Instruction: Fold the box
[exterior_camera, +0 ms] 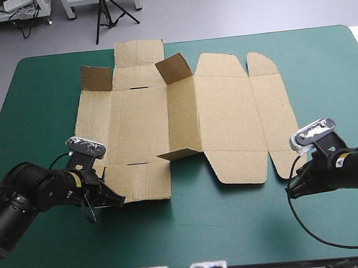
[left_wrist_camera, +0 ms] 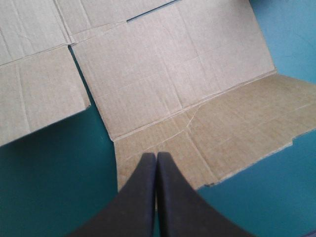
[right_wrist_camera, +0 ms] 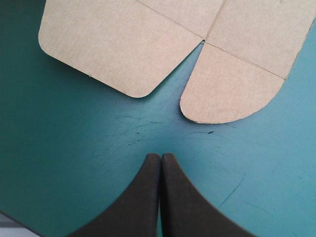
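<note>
The brown box (exterior_camera: 184, 115) lies as a cut sheet spread on the teal-green cover, mostly flat. Two far flaps (exterior_camera: 95, 77) (exterior_camera: 174, 67) stand raised, and a small near flap (exterior_camera: 179, 152) is lifted at the middle fold. My left gripper (exterior_camera: 121, 200) is shut, its tips over the near left flap (left_wrist_camera: 217, 143) of the sheet, with nothing between them (left_wrist_camera: 156, 156). My right gripper (exterior_camera: 291, 191) is shut too, well above the bare cover just short of the two rounded near right flaps (right_wrist_camera: 229, 94) (right_wrist_camera: 118, 49), its tips (right_wrist_camera: 161, 156) apart from the board.
A wide strip of teal-green cover (exterior_camera: 224, 230) runs between the sheet and the table's near edge. More cover shows to the left (exterior_camera: 34, 102) and right (exterior_camera: 330, 78) of the sheet. The sheet's far tab (exterior_camera: 138, 52) reaches close to the table's far edge.
</note>
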